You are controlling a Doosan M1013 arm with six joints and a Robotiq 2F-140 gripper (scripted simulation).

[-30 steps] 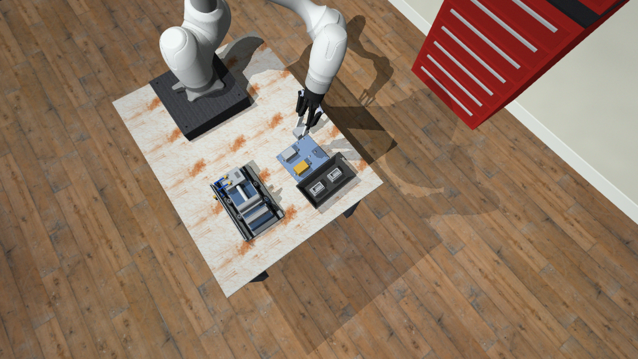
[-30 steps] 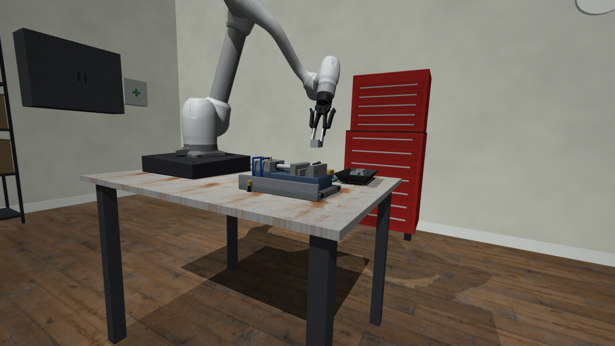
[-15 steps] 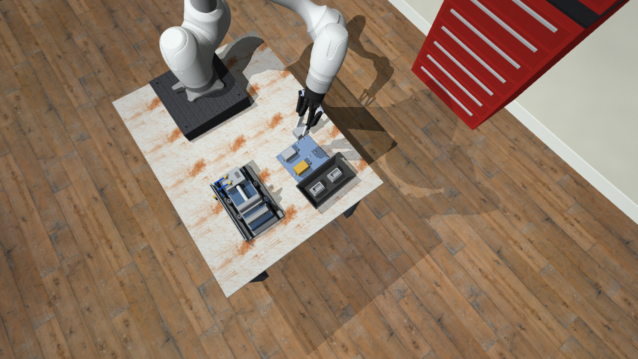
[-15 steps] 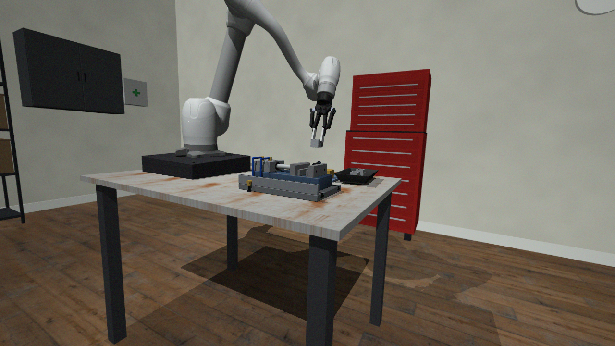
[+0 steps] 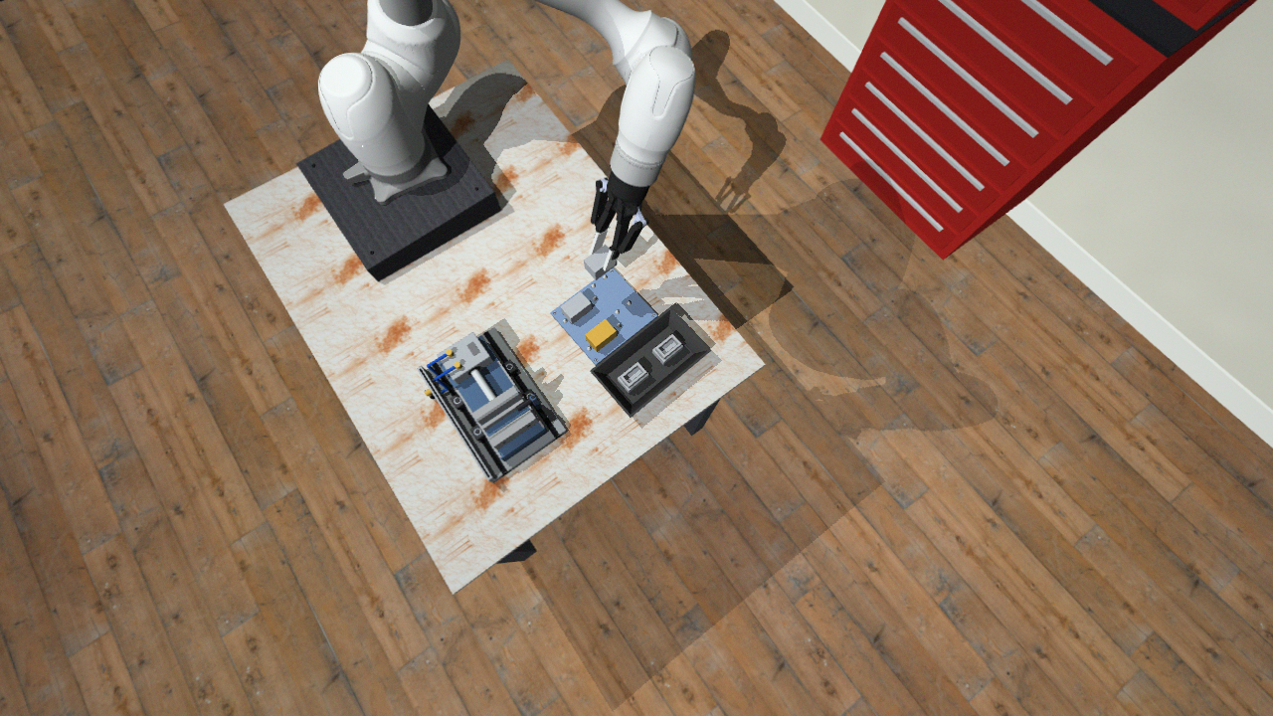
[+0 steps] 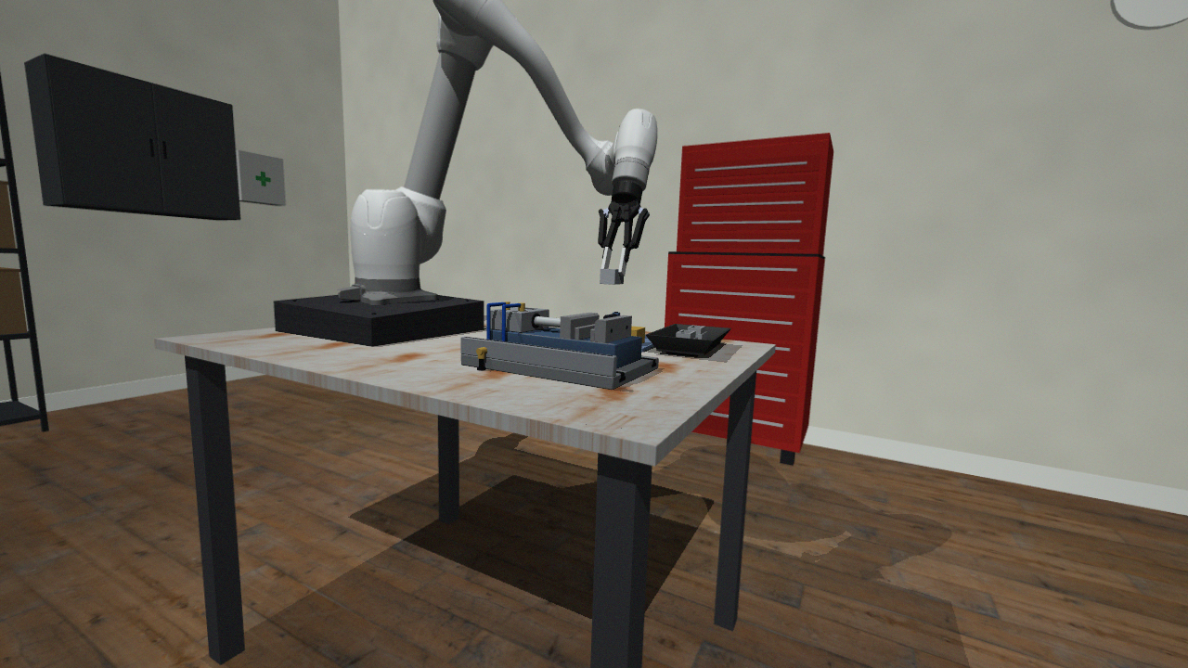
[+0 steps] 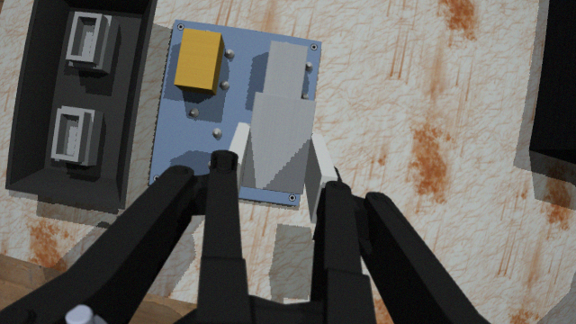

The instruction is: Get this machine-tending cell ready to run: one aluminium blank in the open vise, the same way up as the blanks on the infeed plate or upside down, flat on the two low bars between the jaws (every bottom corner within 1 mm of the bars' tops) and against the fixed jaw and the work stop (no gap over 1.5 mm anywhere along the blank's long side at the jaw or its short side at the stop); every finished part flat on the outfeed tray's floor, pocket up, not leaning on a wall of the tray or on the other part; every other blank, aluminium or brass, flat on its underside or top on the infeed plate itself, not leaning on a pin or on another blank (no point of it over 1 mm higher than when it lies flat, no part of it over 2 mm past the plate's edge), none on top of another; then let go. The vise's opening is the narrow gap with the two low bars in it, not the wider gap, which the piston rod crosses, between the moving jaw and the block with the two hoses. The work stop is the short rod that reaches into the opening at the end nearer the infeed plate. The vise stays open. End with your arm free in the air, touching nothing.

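My gripper (image 5: 609, 260) (image 6: 613, 272) (image 7: 277, 148) is shut on an aluminium blank (image 6: 610, 277) (image 7: 283, 117), held in the air well above the table. A second aluminium blank (image 5: 577, 306) (image 7: 285, 67) and a brass blank (image 5: 601, 334) (image 7: 198, 60) lie apart on the blue infeed plate (image 5: 612, 282) (image 7: 175, 135). Two finished parts (image 5: 633, 376) (image 5: 667, 348) lie pocket up and apart in the black outfeed tray (image 6: 688, 346) (image 7: 67, 185). The vise (image 6: 539, 358) stands open. No blank shows between its moving jaw (image 6: 577, 325) and fixed jaw (image 6: 613, 328); bars and stop are too small to tell.
Pins stand on the infeed plate, which lies beside the outfeed tray. The hose block (image 5: 460, 352) and piston rod (image 5: 481, 383) stand at the vise's end nearer the robot base (image 5: 400, 209). A red cabinet (image 6: 739, 332) stands beyond the table (image 6: 332, 357).
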